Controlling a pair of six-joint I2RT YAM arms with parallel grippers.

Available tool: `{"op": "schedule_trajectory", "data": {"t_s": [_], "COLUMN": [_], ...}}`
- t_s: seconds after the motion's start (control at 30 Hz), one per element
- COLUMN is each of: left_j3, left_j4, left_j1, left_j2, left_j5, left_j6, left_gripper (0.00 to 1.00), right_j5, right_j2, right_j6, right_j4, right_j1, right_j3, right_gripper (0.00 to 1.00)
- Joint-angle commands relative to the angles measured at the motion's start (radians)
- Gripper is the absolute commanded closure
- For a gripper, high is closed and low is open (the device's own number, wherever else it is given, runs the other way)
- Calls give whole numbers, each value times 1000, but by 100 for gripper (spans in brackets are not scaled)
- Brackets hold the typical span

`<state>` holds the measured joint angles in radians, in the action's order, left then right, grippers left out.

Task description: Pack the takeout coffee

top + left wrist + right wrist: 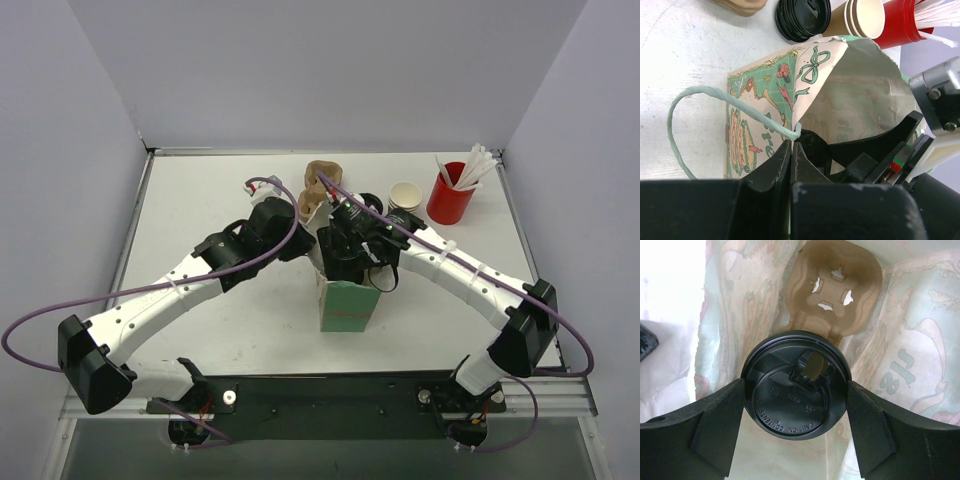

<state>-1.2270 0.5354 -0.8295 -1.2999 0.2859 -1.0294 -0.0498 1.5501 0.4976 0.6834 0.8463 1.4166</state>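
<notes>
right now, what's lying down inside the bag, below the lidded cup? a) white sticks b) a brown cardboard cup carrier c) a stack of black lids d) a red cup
b: the right wrist view looks down into the gift bag and shows a brown cardboard cup carrier lying deep inside it, beyond the black-lidded takeout coffee cup gripped by the right end effector.

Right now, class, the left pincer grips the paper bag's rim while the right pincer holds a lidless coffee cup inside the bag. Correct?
Not lidless: the right wrist view shows the takeout coffee in the right pincer wearing a black lid. The rest stands: the left pincer grips the paper bag by its rim, and the cup is inside it.
</notes>
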Motion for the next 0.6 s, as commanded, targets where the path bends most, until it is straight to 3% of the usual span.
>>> {"op": "schedule_trajectory", "data": {"t_s": [0.0,0.57], "left_j3": [-46,-32], "left_j4": [0,-5], "left_j1": [-2,-2], "left_j2": [-4,5], "left_j5": [38,53], "left_j6": [-29,-37], "left_gripper": [100,100], "right_j5": [42,117], "right_j2": [-47,-12], "right_j6": [-19,-24], "right_j4": [34,65], "right_j1": [14,25], "right_j3": [-31,-67], "right_gripper": [53,54]}}
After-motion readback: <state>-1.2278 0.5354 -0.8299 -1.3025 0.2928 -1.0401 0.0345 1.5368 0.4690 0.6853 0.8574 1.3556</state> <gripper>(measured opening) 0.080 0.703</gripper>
